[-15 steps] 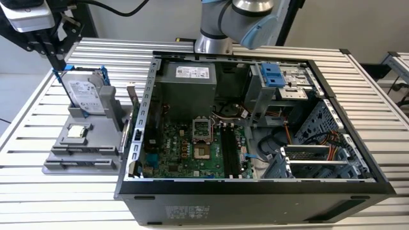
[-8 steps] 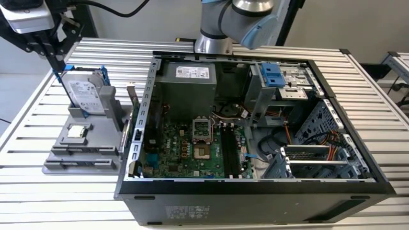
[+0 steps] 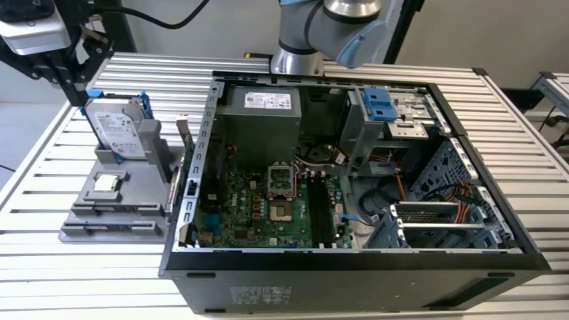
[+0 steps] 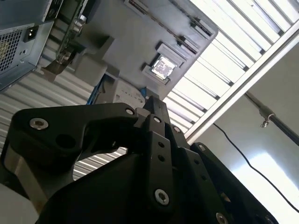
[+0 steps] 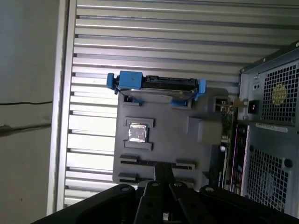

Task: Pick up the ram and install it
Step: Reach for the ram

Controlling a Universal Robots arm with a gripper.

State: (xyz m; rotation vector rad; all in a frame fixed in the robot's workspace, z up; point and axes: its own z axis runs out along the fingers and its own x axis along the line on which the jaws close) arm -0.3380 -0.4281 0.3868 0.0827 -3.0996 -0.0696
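**A:** Exterior view first. Where's the gripper?

**B:** The gripper (image 3: 78, 88) hangs at the exterior view's left, just above the hard drive (image 3: 116, 130). The drive stands upright in the grey fixture (image 3: 142, 190) on the slatted table (image 3: 36, 267). That's well apart from the open case (image 3: 356, 263).

**A:** And the ram?

**B:** The ram (image 3: 189, 159) stands on edge in the holders at the front end of the fixture. The gripper doesn't hold it. The memory slots (image 3: 320, 207) on the board look empty.

**A:** Second wrist view?

**B:** The black fingers (image 4: 156, 121) look pressed together, with nothing between them. The fixture lies beyond them, and a processor chip (image 4: 163, 66) sits flat on it.

**A:** First wrist view?

**B:** It reads the same way. The tips meet over one end of the fixture (image 5: 163, 116) and they're empty. The hard drive (image 5: 156, 86) is at the other end and the chip (image 5: 137, 133) is on the fixture between. The ram (image 5: 228, 133) shows as thin dark strips at the end of the fixture by the tips.

**A:** Progress?

**B:** I'd say nothing is done. The ram is not yet gripped and the slots are bare. The pick and the install are both left.
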